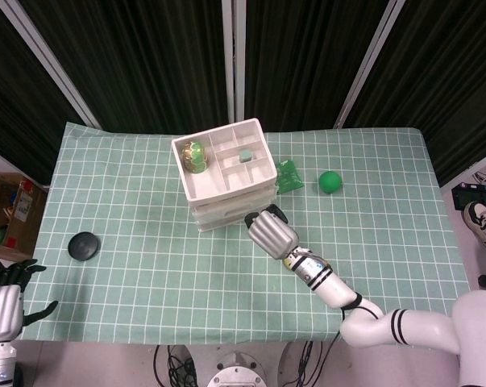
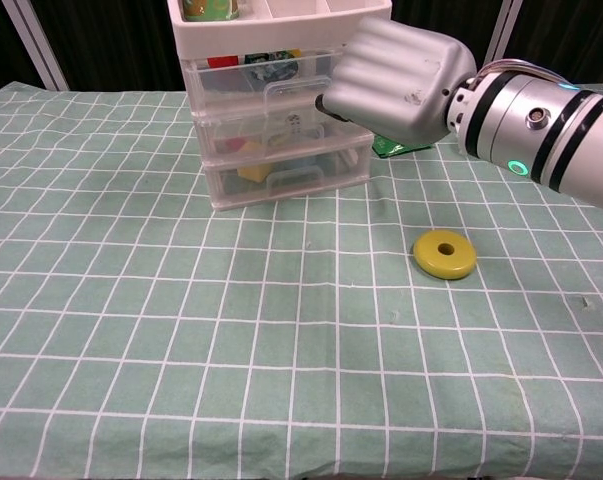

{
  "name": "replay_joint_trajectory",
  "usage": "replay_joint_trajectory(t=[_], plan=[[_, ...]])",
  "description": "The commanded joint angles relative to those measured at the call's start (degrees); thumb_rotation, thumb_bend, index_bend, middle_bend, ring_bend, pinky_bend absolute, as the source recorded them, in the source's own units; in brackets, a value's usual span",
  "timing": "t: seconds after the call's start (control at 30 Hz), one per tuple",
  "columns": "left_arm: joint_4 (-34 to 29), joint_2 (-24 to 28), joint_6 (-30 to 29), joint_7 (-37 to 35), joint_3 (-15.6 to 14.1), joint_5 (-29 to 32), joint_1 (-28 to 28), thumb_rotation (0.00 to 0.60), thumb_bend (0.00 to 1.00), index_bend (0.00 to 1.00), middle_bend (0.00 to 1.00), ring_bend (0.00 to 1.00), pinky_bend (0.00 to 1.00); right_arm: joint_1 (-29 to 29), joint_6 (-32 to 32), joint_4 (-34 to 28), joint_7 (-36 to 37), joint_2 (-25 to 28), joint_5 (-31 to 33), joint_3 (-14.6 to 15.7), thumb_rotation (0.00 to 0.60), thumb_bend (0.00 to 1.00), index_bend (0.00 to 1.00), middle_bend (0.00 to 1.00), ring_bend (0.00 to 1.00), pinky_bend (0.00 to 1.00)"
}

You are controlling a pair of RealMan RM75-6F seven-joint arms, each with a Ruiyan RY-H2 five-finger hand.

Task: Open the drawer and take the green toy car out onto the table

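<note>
Three stacked drawers [image 2: 281, 130] sit upper centre, the top one partly open, the green toy car [image 2: 269, 68] visible inside it. Right hand [image 2: 401, 85] hovers at the stack's right front, fingers curled in, grip unclear. Yellow ring [image 2: 444, 254] lies below it. Left hand [image 1: 2, 310], lower left, fingers spread, empty.

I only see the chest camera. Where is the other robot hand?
Observer: The left robot hand hangs beyond the near left corner of the table, holding nothing.
Child: Is anything on the table over there?
Observer: Yes, a black disc lies near the left edge.
Child: What's behind the right robot hand?
Observer: A green ball sits to the right of the green packet.
</note>
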State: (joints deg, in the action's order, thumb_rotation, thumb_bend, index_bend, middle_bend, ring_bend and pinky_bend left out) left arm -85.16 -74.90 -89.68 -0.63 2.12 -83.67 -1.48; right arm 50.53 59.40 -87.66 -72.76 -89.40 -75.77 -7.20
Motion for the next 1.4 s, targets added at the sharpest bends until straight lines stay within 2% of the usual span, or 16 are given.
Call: replay_joint_trajectory(t=[0.03,0.2,0.37,0.67,1.13,1.23,1.4], plan=[[0.09,-0.02,-0.1,-0.12,-0.02,-0.04,-0.09,0.6,0.09,0.32,0.22,0.18,0.2,-1.17,1.52,-2.59,1.76,1.43,-1.21,1.0,0.6,0.46,0.39,0.93,0.98,0.94],[0.22,0.0,-0.27,-0.26,-0.07,-0.03,-0.32,0.6,0.09,0.32,0.22,0.18,0.2,-3.84,6.24,-8.09,9.62,3.94,-4.35,0.87,0.6,0.4,0.21,0.93,0.98,0.94],[-0.18,0.22,-0.24,0.2,-0.05,-0.28,-0.22,0.6,0.09,0.32,0.22,0.18,0.2,-5.6,7.58,-12.91,16.79,6.36,-0.92,-1.85,0.6,0.39,0.17,0.93,0.98,0.94],[-1.45,0.68,0.02,1.36,0.03,-0.24,-0.06,0.6,0.09,0.32,0.22,0.18,0.2,-3.2,2.7,-12.47,20.59,7.06,7.49,-5.73,0.6,0.39,0.17,0.93,0.98,0.94],[-1.89,0.9,0.5,1.64,-0.07,0.27,-0.21,0.6,0.09,0.32,0.22,0.18,0.2,1.68,-2.42,-9.3,21.85,5.76,16.55,-7.37,0.6,0.39,0.18,0.93,0.98,0.94],[-1.86,0.91,0.59,1.58,-0.07,0.22,-0.16,0.6,0.09,0.32,0.22,0.18,0.2,2.43,-2.88,-9.09,21.97,5.84,18.06,-7.3,0.6,0.39,0.21,0.93,0.98,0.94],[-1.6,0.78,0.62,1.34,-0.02,0.39,-0.24,0.6,0.09,0.32,0.22,0.18,0.2,2.84,-2.63,-9.77,22.78,6.65,19.15,-6.72,0.6,0.39,0.31,0.93,0.98,0.94]])
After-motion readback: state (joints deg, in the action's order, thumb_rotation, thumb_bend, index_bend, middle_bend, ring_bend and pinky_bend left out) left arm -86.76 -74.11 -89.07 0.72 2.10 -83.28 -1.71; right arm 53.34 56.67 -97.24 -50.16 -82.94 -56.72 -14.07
